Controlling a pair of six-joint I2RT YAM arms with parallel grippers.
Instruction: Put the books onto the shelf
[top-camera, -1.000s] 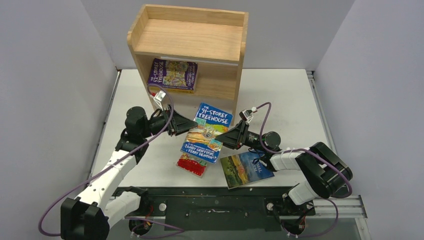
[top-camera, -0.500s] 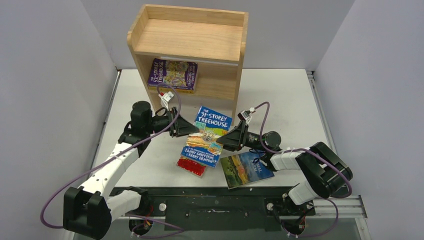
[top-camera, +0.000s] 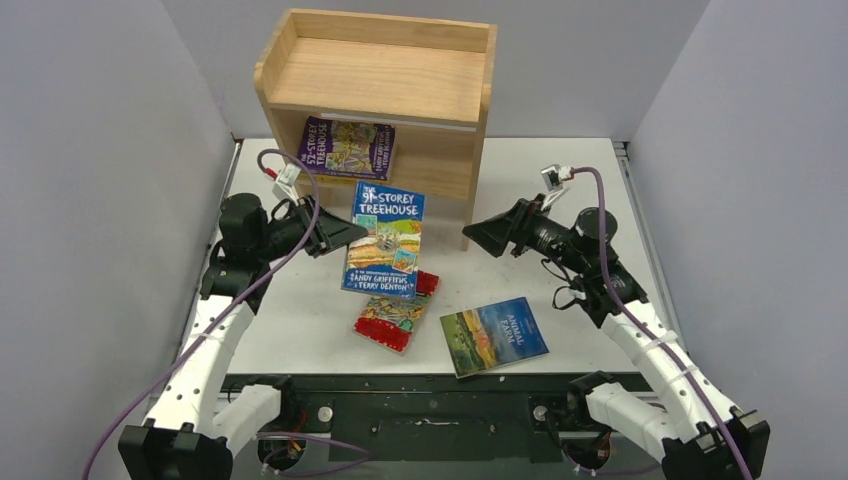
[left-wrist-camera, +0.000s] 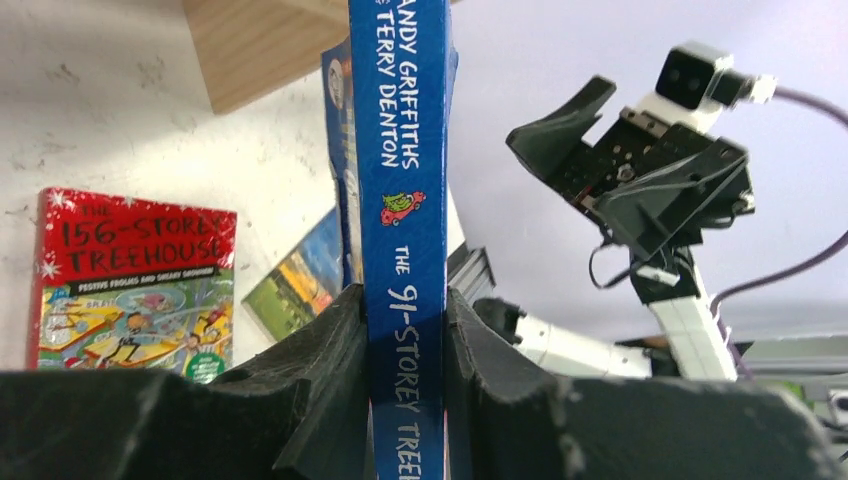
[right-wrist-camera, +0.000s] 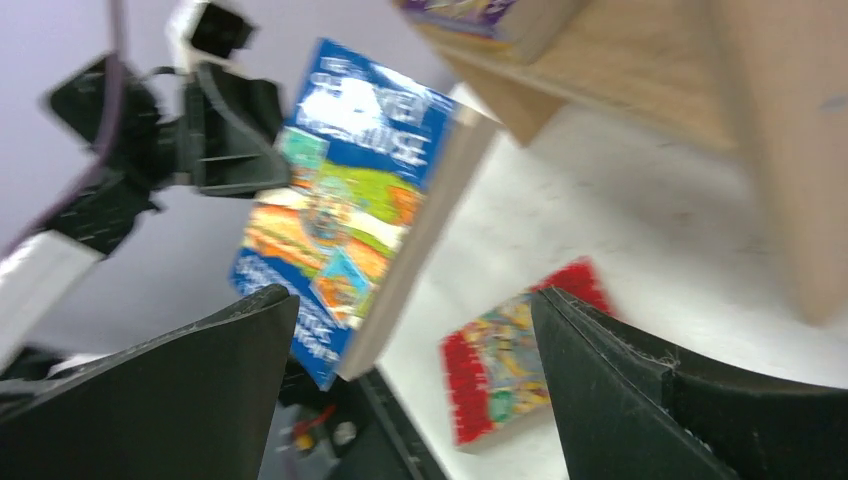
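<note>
Top external view gives you open room on the shelf (top-camera: 430, 165) right of the purple book (top-camera: 345, 148). Your left gripper (top-camera: 352, 234) pinches the blue book (top-camera: 385, 240) upright before that opening. The right gripper (top-camera: 478, 233), clamped on it a second ago, now gapes wide and has drawn back. The red-bordered book (top-camera: 388, 320) lies beneath, with Animal Farm (top-camera: 495, 335) near the front edge of the table (top-camera: 290, 330).

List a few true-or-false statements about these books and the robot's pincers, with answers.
The left pincer clamps the blue book. True.
The right pincer grips that book too. False: it is open and apart from it.
A purple book lies inside the wooden shelf. True.
The red book sits on the shelf's top. False: it lies on the table.
</note>
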